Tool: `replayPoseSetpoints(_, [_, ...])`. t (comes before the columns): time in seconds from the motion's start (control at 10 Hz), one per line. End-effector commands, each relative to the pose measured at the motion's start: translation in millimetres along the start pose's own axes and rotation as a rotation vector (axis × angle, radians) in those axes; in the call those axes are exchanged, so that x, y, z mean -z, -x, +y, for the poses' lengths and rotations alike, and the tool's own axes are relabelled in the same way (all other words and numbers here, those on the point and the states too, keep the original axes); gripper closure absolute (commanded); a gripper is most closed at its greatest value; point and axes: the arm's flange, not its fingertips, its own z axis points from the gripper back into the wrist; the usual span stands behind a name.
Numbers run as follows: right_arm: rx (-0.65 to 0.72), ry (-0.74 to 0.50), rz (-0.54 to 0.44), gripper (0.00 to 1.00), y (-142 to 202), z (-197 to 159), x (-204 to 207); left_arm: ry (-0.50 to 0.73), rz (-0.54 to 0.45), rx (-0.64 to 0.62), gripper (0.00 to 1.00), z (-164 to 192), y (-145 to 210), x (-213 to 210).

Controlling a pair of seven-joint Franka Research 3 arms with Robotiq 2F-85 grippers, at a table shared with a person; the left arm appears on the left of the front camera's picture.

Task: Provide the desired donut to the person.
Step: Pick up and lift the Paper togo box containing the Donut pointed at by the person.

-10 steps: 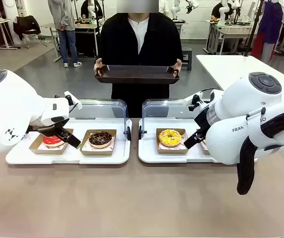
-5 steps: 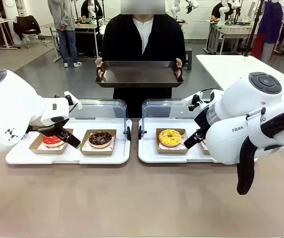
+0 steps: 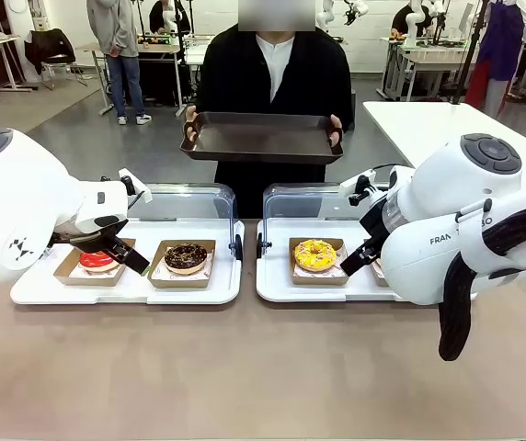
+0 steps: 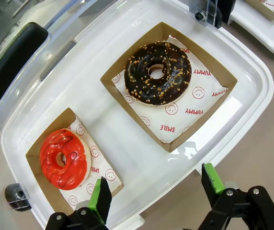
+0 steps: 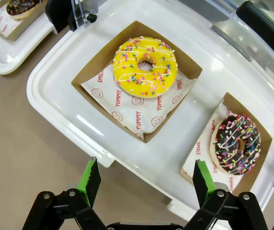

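The person [image 3: 272, 73] stands at the far side, both hands holding a dark tray [image 3: 261, 138]. On the left white tray [image 4: 142, 167] a red glazed donut [image 4: 64, 158] and a chocolate donut with nut bits [image 4: 158, 73] each lie in a cardboard box. My left gripper [image 4: 156, 184] hovers open above that tray's near edge. The right white tray [image 5: 55, 91] carries a yellow sprinkled donut [image 5: 145, 66] and a chocolate donut with coloured sprinkles [image 5: 236, 143]. Over its near rim my right gripper [image 5: 145, 173] stands open, holding nothing.
Clear hinged lids [image 3: 189, 197] stand raised behind both white trays. Brown tabletop [image 3: 245, 367] stretches bare in front of them. A white table [image 3: 428, 124] stands at the far right. A bystander and other tables are far behind.
The person has shifted slightly to the right and tipped the dark tray so its inside shows. Both arms and all the donuts have stayed still.
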Motion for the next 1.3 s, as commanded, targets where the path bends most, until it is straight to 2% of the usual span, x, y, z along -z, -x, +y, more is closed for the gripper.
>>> replayPoseSetpoints(0.0, [0.000, 0.000, 0.000, 0.00, 0, 0, 0, 0.000, 0.000, 0.000, 0.00, 0, 0, 0])
replayPoseSetpoints(0.1, [0.000, 0.000, 0.000, 0.00, 0, 0, 0, 0.000, 0.000, 0.000, 0.00, 0, 0, 0])
replayPoseSetpoints(0.4, [-0.013, 0.074, -0.113, 0.00, 1, -11, -108, -0.036, -0.011, 0.055, 0.00, 27, 12, -111])
replayPoseSetpoints(0.5, [-0.052, 0.083, -0.134, 0.00, 9, -9, -139, -0.086, -0.020, 0.063, 0.00, 33, 17, -142])
replayPoseSetpoints(0.8, [-0.132, 0.162, -0.133, 0.00, 56, 4, -219, -0.116, -0.065, 0.080, 0.00, 43, 45, -211])
replayPoseSetpoints(1.0, [-0.071, 0.229, -0.170, 0.00, 69, -7, -238, -0.192, -0.129, 0.017, 0.00, 45, 50, -226])
replayPoseSetpoints(1.1, [-0.096, 0.155, -0.155, 0.00, -5, -11, -239, -0.110, -0.078, 0.053, 0.00, 52, 20, -227])
replayPoseSetpoints(1.2, [-0.096, 0.155, -0.155, 0.00, -5, -11, -239, -0.110, -0.078, 0.053, 0.00, 52, 20, -227])
